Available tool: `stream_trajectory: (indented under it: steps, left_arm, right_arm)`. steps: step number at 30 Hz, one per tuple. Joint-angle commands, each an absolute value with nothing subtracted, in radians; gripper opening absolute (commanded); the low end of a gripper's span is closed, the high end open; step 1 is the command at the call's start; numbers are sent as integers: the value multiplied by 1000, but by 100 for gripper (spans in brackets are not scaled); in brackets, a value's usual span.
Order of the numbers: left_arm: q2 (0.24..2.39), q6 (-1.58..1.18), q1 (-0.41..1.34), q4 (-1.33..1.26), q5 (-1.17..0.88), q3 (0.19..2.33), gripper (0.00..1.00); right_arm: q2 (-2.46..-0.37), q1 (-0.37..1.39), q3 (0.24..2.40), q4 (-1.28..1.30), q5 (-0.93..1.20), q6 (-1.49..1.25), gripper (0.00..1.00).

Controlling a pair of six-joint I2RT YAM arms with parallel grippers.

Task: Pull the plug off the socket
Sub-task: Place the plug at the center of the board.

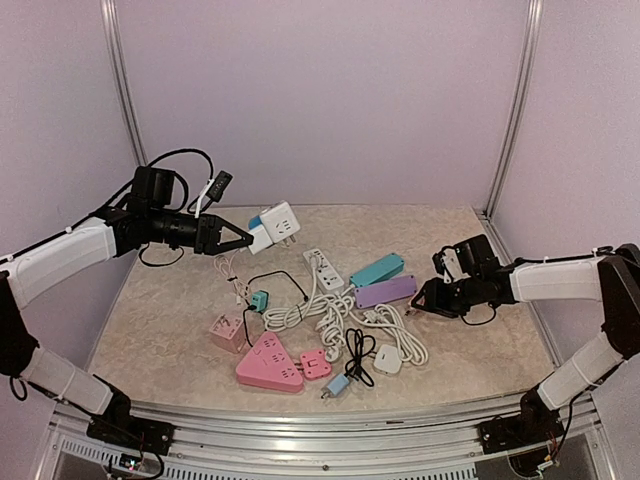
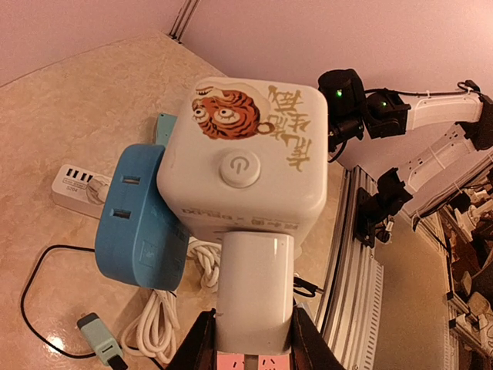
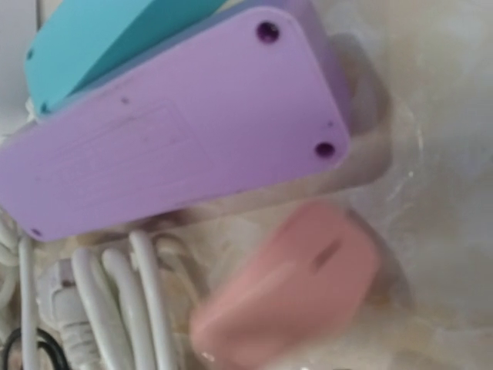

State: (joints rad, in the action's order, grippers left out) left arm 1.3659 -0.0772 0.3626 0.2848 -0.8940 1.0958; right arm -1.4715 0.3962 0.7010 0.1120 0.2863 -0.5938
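My left gripper [image 1: 243, 240] is shut on a white plug [image 2: 254, 281], gripping its sides with both black fingers [image 2: 196, 343]. The plug sits in a white cube socket [image 2: 243, 154] with a tiger picture, held up above the table's back left [image 1: 281, 221]. A blue plug [image 2: 139, 216] is stuck in the cube's side. My right gripper [image 1: 422, 300] hangs low beside a purple power strip [image 1: 386, 292]; its fingers do not show in the right wrist view, where a blurred pink plug [image 3: 285, 285] lies below the purple strip [image 3: 177, 123].
A teal strip [image 1: 377, 269], a white strip [image 1: 323, 268], coiled white cables [image 1: 330, 315], a pink triangular socket [image 1: 267, 365], a pink cube [image 1: 229, 331], and small plugs lie mid-table. The metal rail [image 1: 320, 415] runs along the near edge.
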Motion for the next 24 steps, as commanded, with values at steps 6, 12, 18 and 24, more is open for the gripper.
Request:
stream_trajectory:
  steps: [6,12,18,24]
  left_arm:
    - [1362,-62,373,254,-900,1097,0]
    - [1364,-68,379,237,-926,1089,0]
    - [1355,-59,406,199,-971,1071,0]
    - [1366,-63,449,210,-848,1070,0]
  right_arm:
    - [-1443,382,718,216,168,-561,62]
    - [-1355,383,753,258,164,-521,71]
    - [-1191,441,822,226,286,-445,74]
    - [-1119,556,938,234,231,-469,77]
